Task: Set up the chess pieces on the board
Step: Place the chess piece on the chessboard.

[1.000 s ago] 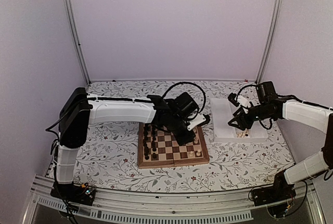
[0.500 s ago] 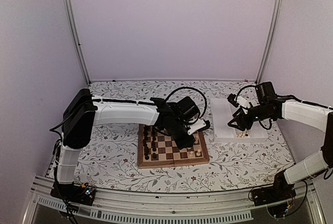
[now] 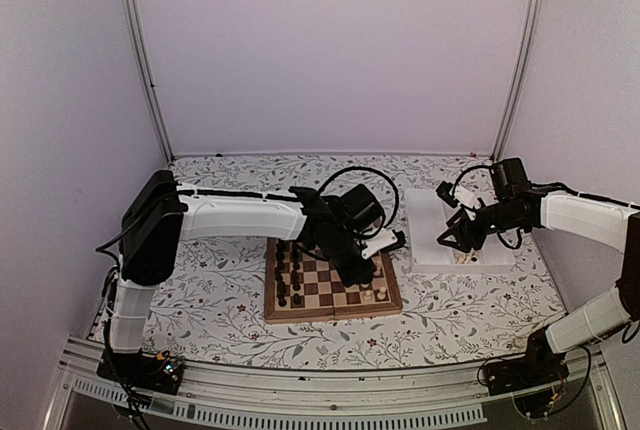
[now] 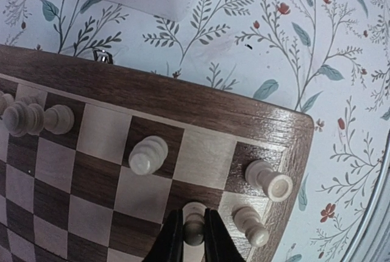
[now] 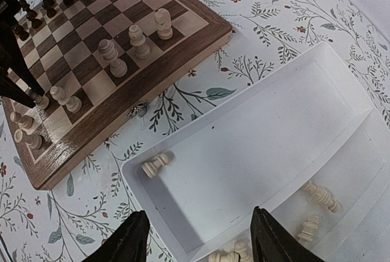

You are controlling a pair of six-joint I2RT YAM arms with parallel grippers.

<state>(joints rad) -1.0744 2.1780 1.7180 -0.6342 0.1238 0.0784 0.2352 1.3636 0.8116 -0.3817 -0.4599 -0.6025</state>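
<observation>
Left gripper (image 4: 193, 219) is down low over the board (image 4: 183, 94), at its right-hand corner. From above, the wrist hides the fingertips completely. The wrist camera settles it: the two dark fingers (image 4: 170, 240) are pinched in on a pale pawn (image 4: 194, 233), snug on both sides. The bottom edge of that view cuts off the fingers but not the pawn, though I can't tell whether its base is on the square.

The chess pieces are pale cream with rounded heads. A few stand on the board near that corner: a pawn (image 4: 148, 155) upright alone on a dark square, a broad-topped one (image 4: 268, 180) by the rim and another (image 4: 250, 226) just beside the gripper. More of them (image 5: 320, 196) lie tipped over in the white tray (image 5: 256, 122) right of the board, one (image 5: 155, 164) alone near its corner and some cropped by the frame edge.

The board is light and dark checks inside a brown wooden rim, on a leafy floral cloth (image 4: 292, 42). Dark pieces (image 3: 290, 275) line its left side. There's a small metal fitting (image 4: 102, 56) on the rim, too small to make out.

Right gripper (image 5: 201, 244) hangs over the tray with its fingers spread wide and nothing between them.
</observation>
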